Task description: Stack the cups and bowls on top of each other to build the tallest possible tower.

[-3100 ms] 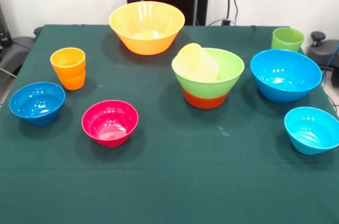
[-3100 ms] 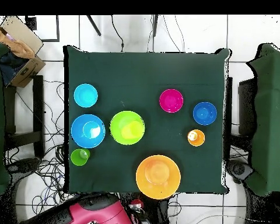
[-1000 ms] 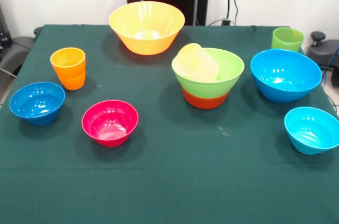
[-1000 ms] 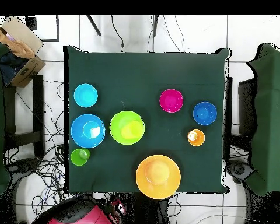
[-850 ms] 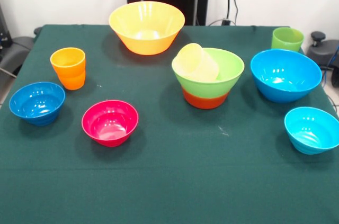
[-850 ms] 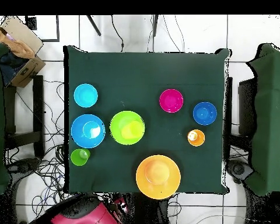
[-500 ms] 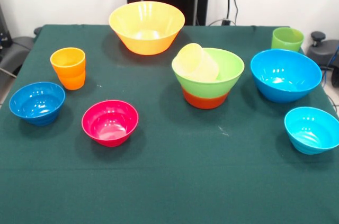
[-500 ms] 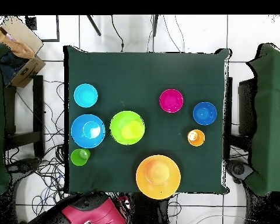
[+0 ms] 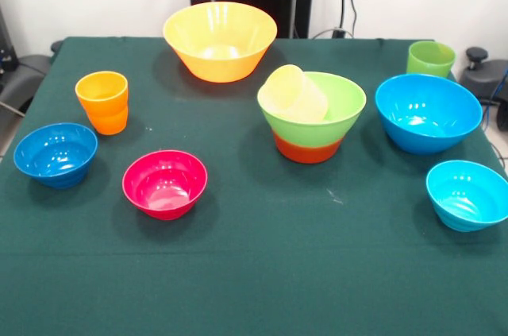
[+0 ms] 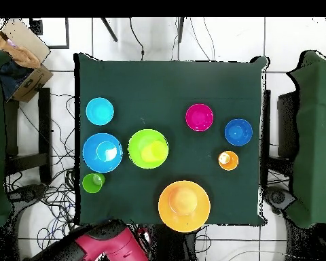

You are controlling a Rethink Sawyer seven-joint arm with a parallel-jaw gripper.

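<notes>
The tower stands at the table's middle: an orange-red bowl carries a light green bowl, and a pale yellow cup lies tilted inside the green one. Loose around it are a big yellow-orange bowl, an orange cup, a small dark blue bowl, a magenta bowl, a big blue bowl, a small cyan bowl and a light green cup. Only the arm's red link and part of the gripper show, drawn back past the table's edge. The gripper itself is out of the front view.
The dark green cloth covers the whole table. In the overhead view, cables lie on the floor by the green cup's side, a cardboard box sits at the upper left, and other green-covered tables flank both sides.
The red arm link has swung a little from side to side beyond the table's edge. No cup or bowl has moved.
</notes>
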